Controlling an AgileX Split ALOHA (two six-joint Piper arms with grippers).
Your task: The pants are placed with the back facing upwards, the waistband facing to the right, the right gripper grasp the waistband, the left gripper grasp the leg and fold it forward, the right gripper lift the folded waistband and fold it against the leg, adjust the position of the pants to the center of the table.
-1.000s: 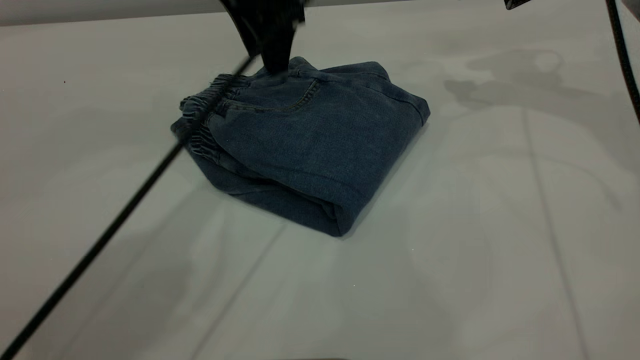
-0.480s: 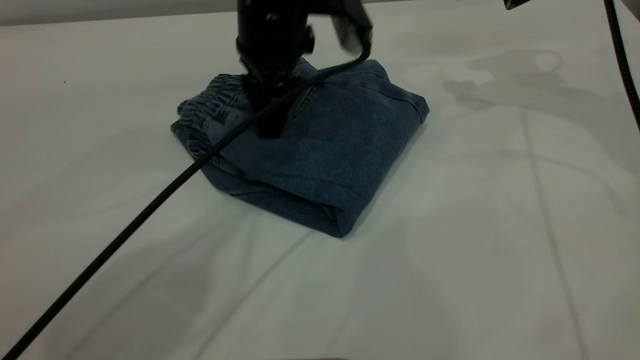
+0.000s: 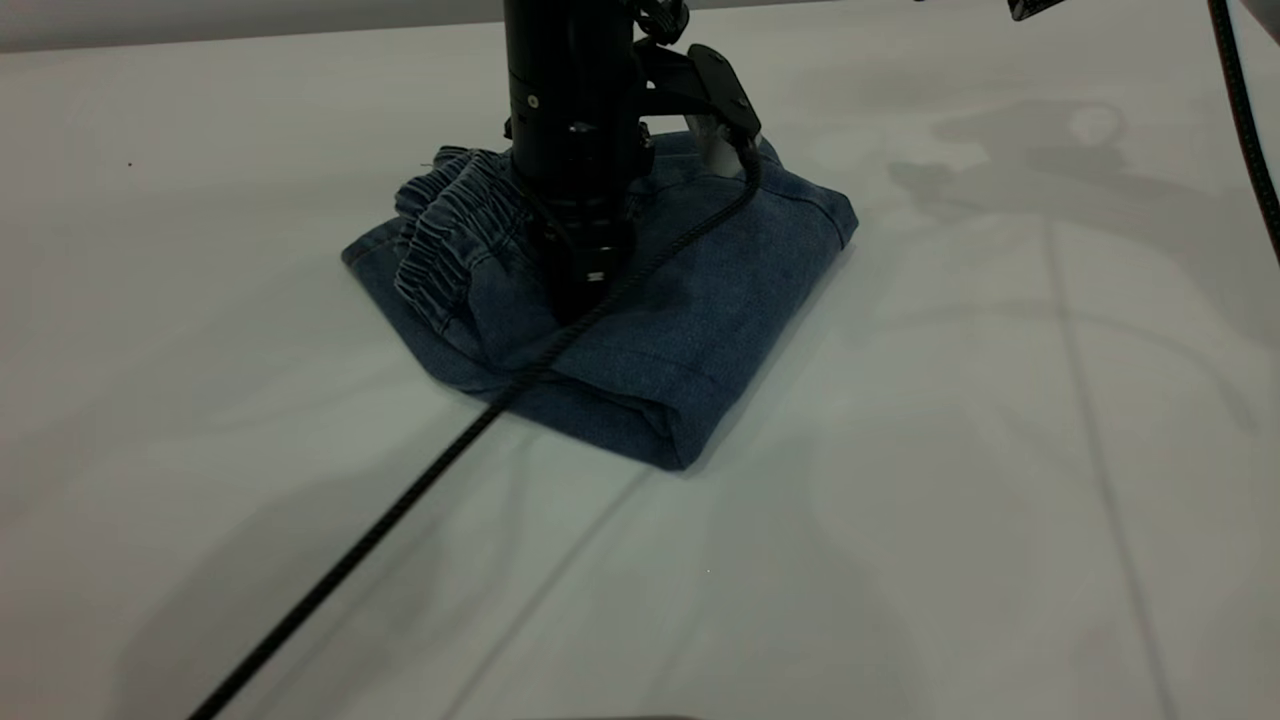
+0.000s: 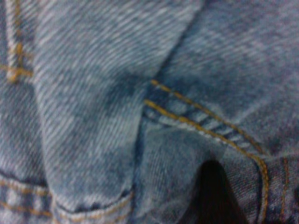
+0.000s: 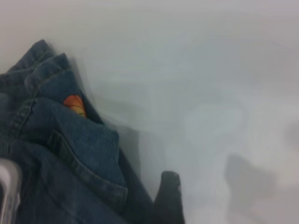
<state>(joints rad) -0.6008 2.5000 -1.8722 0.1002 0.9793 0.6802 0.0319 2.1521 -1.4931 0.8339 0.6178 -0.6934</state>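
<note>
Operator, note: within the last second your left gripper [image 3: 585, 300] has come down from the far edge of the pants [image 3: 640, 330] and now presses vertically into the top of the folded bundle. The waistband [image 3: 445, 235], lying flat a second ago, is now bunched up beside the tool. I judge both folds complete and the centring adjustment in progress.

Finger state of the left gripper: cannot be determined; its wrist view shows only one dark finger against denim and orange seams [image 4: 205, 126] at close range. Its cable [image 3: 400, 500] trails across the table [image 3: 1000, 500].

The bundle is compact, layered, blue, left of the table's middle. Your right gripper is out of the exterior view, finger state likewise undetermined.
</note>
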